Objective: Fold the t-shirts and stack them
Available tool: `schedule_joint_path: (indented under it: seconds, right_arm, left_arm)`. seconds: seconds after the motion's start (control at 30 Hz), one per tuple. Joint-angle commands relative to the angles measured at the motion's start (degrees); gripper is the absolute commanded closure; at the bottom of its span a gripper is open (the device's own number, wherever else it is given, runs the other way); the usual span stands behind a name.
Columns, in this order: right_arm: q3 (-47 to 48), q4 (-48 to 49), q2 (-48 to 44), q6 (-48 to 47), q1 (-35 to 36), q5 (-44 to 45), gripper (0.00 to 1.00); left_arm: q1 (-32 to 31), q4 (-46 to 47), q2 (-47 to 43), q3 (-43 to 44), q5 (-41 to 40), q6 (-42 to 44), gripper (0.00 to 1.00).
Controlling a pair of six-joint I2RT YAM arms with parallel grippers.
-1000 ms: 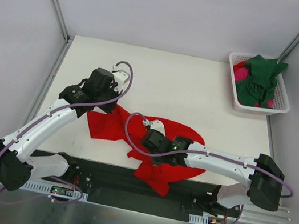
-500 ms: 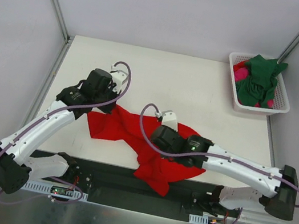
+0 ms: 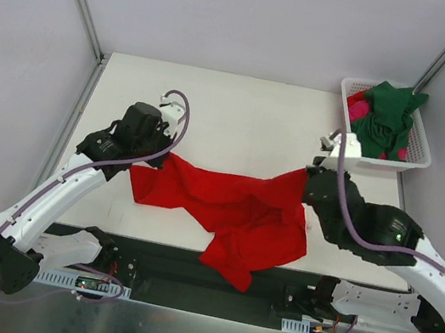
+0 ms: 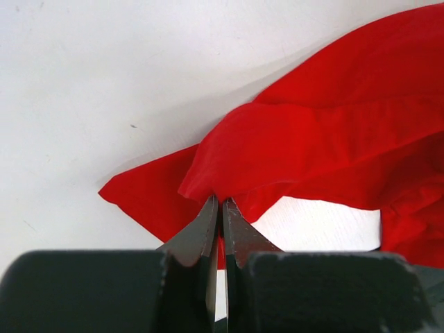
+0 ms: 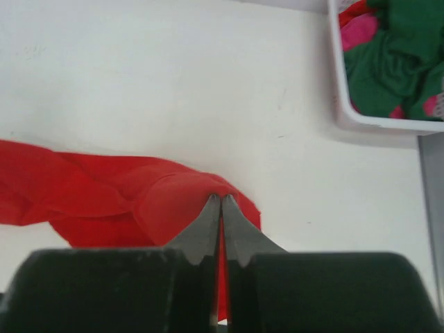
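1. Since a second ago, my right arm has swung from the near middle of the table [image 3: 249,111] out toward its right side, drawing one end of the red shirt [image 3: 232,207] with it. The cloth, bunched before, is now pulled into a band. My left arm has barely shifted.
2. The red shirt lies across the near half of the table, its long axis running left to right, roughly parallel to the near edge. Its upper edge sags between my two grips. The loose bulk sags toward me, and one lobe hangs past the near edge.
3. My left gripper [image 4: 220,202] is clenched on a fold at the shirt's left end, the jaws pinched tight with cloth bulging out of them.
4. My right gripper [image 5: 220,199] is likewise clamped on a bunched corner at the right end.
5. The shirt therefore lies between my grippers, neither arm nearer than the other. I judge the next move is spreading: put tension along that axis and carry the cloth toward the far edge, so the hanging lobe comes onto the table.
6. The green shirt [image 3: 392,110] and pink shirt [image 3: 356,111] wait in the basket [image 3: 387,162] at the far right corner, not far from my right gripper.
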Motion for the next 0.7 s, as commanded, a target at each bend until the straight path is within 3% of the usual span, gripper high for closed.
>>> schedule_joint_path:
  seconds: [0.0, 0.37, 0.5, 0.67]
  right_arm:
    - [5.72, -1.94, -1.95, -8.88, -1.62, 8.37, 0.99]
    - [18.81, 5.70, -6.61, -27.69, -1.80, 10.32, 0.98]
    - [25.75, 4.56, -6.96, -29.63, -1.80, 1.74, 0.99]
    - [29.81, 3.24, -10.47, -27.17, -1.80, -10.32, 0.99]
  left_arm:
    - [0.61, 0.22, -2.17, 2.39, -2.29, 1.17, 1.00]
    - [0.70, -0.30, -10.96, 9.32, -8.62, 2.84, 1.00]
    - [0.70, -0.83, -15.35, 13.90, -6.35, 3.81, 1.00]
    - [0.78, -1.71, -23.96, 21.36, 2.69, 2.93, 1.00]
